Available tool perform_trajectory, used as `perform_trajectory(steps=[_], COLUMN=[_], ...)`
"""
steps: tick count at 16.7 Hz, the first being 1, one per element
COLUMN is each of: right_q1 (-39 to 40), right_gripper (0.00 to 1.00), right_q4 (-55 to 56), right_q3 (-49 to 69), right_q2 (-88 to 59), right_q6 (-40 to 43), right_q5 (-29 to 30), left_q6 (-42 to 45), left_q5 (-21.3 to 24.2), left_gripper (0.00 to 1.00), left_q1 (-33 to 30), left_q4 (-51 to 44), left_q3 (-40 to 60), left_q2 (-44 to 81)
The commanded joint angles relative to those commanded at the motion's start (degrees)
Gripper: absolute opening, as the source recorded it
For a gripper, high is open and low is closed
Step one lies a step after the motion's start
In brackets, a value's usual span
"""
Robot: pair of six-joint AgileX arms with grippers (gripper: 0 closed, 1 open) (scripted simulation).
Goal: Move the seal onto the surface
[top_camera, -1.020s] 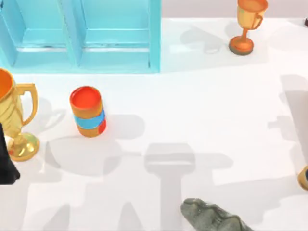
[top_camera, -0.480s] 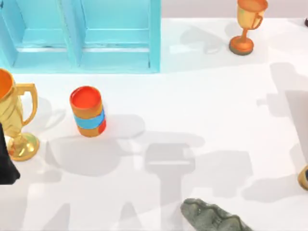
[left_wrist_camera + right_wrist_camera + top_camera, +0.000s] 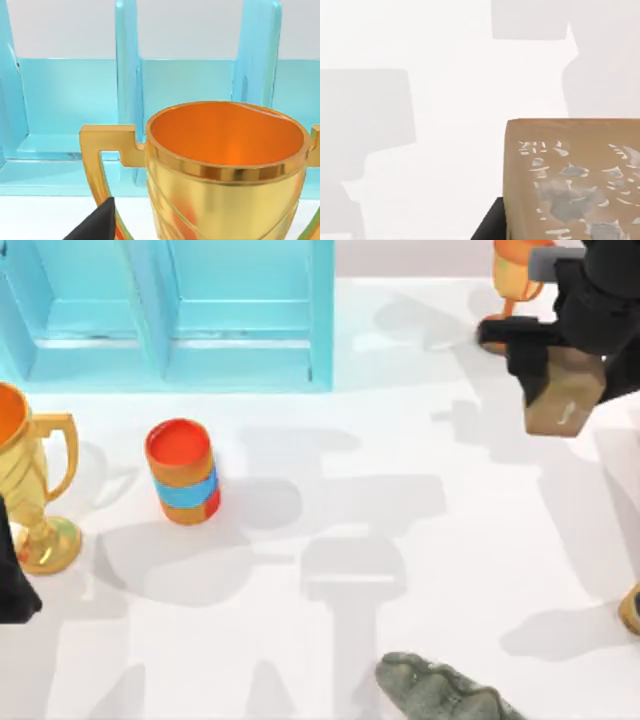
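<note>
The seal (image 3: 563, 395), a tan-brown block, hangs above the far right of the white surface (image 3: 420, 540), with my right gripper (image 3: 570, 370) shut on it. In the right wrist view the seal (image 3: 572, 180) shows a face with pale flecks, one dark finger (image 3: 492, 227) lies beside it, and the white surface (image 3: 445, 100) is beneath. My left gripper (image 3: 12, 580) is parked at the table's left edge, close to a gold trophy (image 3: 225, 170).
A light-blue cabinet (image 3: 180, 310) stands at the back left. An orange cup with a blue band (image 3: 182, 472) and a gold trophy (image 3: 30, 490) stand at the left. An orange trophy (image 3: 510, 285) stands beside the right arm. A grey-green lumpy object (image 3: 440, 692) lies at the front.
My right arm has come into the top view at the far right with the seal in its gripper. Its shadow has shifted across the table toward the back. The left arm is still.
</note>
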State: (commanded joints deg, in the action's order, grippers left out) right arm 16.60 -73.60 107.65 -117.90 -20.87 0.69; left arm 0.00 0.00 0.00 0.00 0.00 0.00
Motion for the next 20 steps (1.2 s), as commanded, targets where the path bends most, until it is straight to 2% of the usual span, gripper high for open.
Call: perform_trajectory(steps=[4, 8, 13, 20], right_q1=[6.3, 8.8, 8.6, 8.9], right_gripper=[0.0, 0.0, 0.0, 0.0], right_q4=[0.0, -0.7, -0.4, 8.5], right_q3=[7.4, 10.7, 10.2, 3.0], right_q2=[-11.5, -16.1, -16.1, -17.5], right_q6=[-4.5, -5.9, -6.0, -6.0], right_q5=[-0.4, -0.3, -0.5, -0.3], left_q6=[0.0, 0.0, 0.0, 0.0], left_q5=[0.0, 0.0, 0.0, 0.0], left_gripper=[1.0, 1.0, 1.0, 1.0], left_q1=[0.0, 0.0, 0.0, 0.0], left_q4=[0.0, 0.0, 0.0, 0.0], left_q3=[0.0, 0.0, 0.0, 0.0], left_q2=[0.0, 0.0, 0.0, 0.0])
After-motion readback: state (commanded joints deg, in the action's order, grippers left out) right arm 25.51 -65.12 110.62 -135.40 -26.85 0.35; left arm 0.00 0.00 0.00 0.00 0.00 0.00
